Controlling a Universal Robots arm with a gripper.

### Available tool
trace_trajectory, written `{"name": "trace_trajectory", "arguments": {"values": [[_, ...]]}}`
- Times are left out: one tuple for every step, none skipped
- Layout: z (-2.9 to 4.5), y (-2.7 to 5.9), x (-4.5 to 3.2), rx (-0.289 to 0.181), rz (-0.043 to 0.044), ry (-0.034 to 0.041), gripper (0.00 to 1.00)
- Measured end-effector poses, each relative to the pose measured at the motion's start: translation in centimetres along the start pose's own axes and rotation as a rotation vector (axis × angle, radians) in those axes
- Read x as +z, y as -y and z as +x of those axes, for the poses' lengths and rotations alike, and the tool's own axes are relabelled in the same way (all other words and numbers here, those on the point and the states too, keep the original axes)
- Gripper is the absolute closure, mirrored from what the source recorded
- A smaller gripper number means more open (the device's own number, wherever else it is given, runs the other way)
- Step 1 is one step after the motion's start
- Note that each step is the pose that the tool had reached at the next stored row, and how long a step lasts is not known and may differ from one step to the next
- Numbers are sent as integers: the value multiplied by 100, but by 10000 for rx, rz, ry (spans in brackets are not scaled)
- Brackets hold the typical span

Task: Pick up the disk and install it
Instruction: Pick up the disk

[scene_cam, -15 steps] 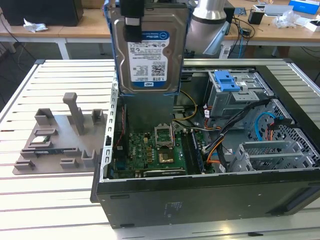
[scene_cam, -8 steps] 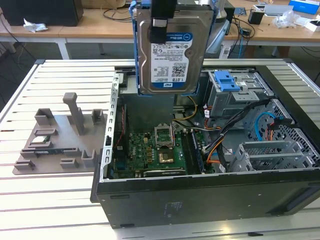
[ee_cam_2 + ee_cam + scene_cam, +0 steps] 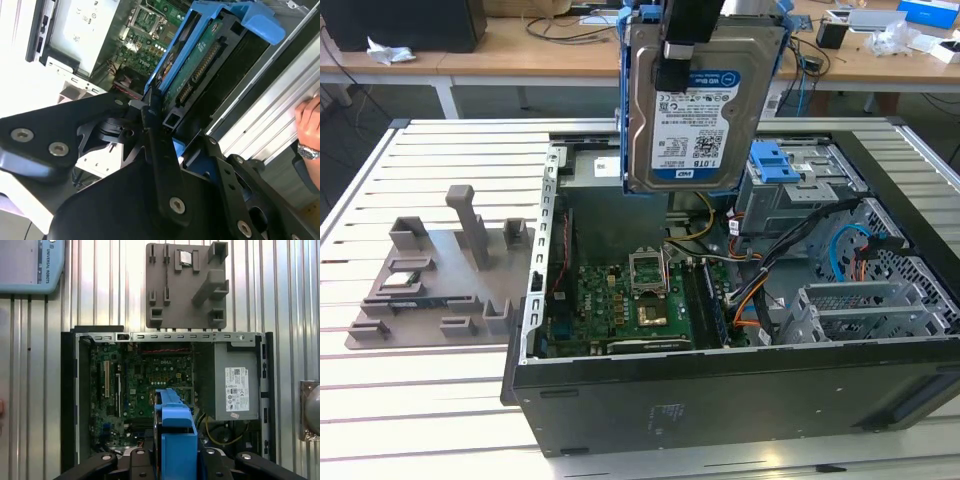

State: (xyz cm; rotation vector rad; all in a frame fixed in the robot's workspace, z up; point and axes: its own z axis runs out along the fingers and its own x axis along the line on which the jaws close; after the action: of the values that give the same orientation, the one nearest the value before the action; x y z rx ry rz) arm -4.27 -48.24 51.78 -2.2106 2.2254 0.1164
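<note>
**Bench** (image 3: 440,400): slatted metal surface lying under the tool and carrying everything else.

**Computer case** (image 3: 720,400): black tower laid on its side with the open face upward, directly beneath the tool.

**Fixture plate** (image 3: 430,270): grey moulded plate with upright pegs and pockets. It rests on the bench beside the case, well off to the tool's side, toward the exterior view's left.

**Motherboard** (image 3: 620,300): green board on the floor of the case, below the tool. In the first wrist view the grey power supply (image 3: 235,385) sits next to it, also inside the case.

**Drive cage** (image 3: 800,190): grey metal frame inside the case, lower than the tool and beside it, toward the exterior view's right.

**Disk** (image 3: 705,130): silver drive with a white-and-blue label and blue rails along its side edges. It hangs upright in the tool above the open case, touching neither the cage nor the board.

**Tool** (image 3: 672,62): black fingers clamped on the upper part of the disk, one across the label face.

**Blue latch** (image 3: 768,160): on top of the drive cage, just beside the disk's lower corner in the exterior view.

**Person's hand** (image 3: 310,120): at the frame edge in the second wrist view, beyond the case wall, with a wristwatch (image 3: 308,151).
</note>
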Motion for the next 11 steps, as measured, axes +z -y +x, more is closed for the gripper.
{"name": "trace_trajectory", "arguments": {"values": [[17,8,0,0,0,-1,63],[35,12,1,0,0,-2,63],[70,18,2,0,1,-1,63],[91,21,2,0,0,-2,63],[115,24,3,0,0,-1,63],[158,30,5,-1,0,-1,63],[194,33,6,0,0,-1,63],[225,36,6,0,0,-1,63],[291,43,8,-1,0,0,63],[323,49,9,0,0,0,63],[352,59,9,1,-2,-1,63]]}}
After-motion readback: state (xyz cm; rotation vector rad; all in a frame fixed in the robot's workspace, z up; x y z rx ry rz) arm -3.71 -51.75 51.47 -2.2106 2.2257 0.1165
